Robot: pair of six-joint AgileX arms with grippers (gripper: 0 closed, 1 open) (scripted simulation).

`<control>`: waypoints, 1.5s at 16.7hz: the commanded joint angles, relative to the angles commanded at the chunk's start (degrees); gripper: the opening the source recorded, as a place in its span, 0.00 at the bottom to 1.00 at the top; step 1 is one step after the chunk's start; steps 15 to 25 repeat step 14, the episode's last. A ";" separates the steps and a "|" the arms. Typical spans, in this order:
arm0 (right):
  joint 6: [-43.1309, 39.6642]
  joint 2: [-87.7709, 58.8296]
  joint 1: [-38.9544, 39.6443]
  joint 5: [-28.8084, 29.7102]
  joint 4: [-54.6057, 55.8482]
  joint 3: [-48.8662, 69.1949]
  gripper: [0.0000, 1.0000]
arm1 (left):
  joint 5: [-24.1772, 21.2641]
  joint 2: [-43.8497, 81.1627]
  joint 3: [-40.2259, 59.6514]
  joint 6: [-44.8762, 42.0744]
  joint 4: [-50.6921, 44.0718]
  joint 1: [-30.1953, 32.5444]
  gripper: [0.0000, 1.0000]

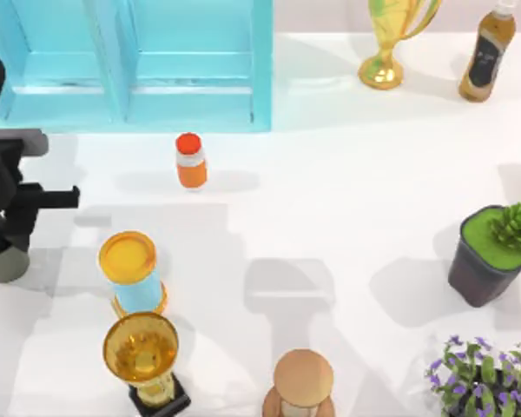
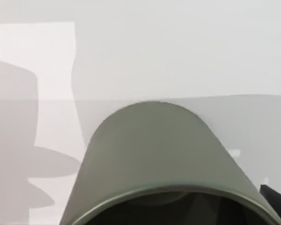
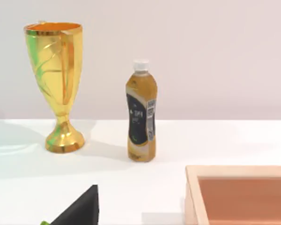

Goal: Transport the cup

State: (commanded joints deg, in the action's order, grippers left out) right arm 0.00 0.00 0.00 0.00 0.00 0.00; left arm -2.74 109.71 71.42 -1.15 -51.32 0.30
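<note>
Looking down from the top view: left gripper [image 1: 17,228] stood at the worktop's left edge over the cup [image 1: 6,263], near the orange-capped bottle [image 1: 191,161]. Left wrist view: cup [image 2: 164,164] close beneath; finger opening could not be told. Right wrist view: gold trophy [image 3: 58,84], tea bottle [image 3: 141,112]. Judged: transport barely begun, carrying remained.

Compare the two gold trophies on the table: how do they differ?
The far trophy stands at the table's back right beside the tea bottle; the near trophy stands front left. The far one has side handles and a round gold foot; the near one sits on a black base. Both are upright, gold, open-topped.
</note>
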 joint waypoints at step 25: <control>0.00 0.00 0.00 0.00 0.00 0.00 1.00 | 0.00 0.00 0.00 0.00 0.00 0.00 1.00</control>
